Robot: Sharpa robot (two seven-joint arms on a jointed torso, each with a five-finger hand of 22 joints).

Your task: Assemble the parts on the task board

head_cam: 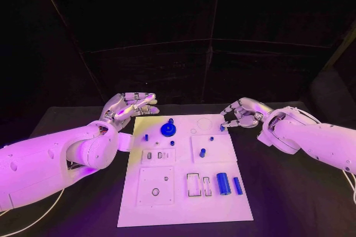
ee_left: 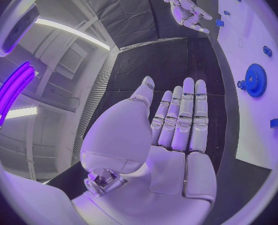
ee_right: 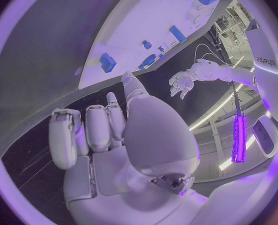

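Note:
The white task board [head_cam: 185,208] lies in the middle of the table. A blue gear [head_cam: 168,129] stands near its far end, with several small blue pegs around it, one [head_cam: 202,152] near the middle. A thick blue cylinder [head_cam: 223,183] and a thin blue bar [head_cam: 237,185] lie at the near right. My left hand [head_cam: 132,106] hovers off the board's far left corner, fingers straight, palm [ee_left: 176,130] bare. My right hand [head_cam: 241,114] hangs by the far right edge, fingers loosely bent and apart, holding nothing, close to a small blue peg [head_cam: 221,127].
Pale raised plates with slots and holes cover the board, such as the one at the near left [head_cam: 156,185]. Black table [head_cam: 289,196] surrounds the board on all sides, with a dark backdrop behind the far edge.

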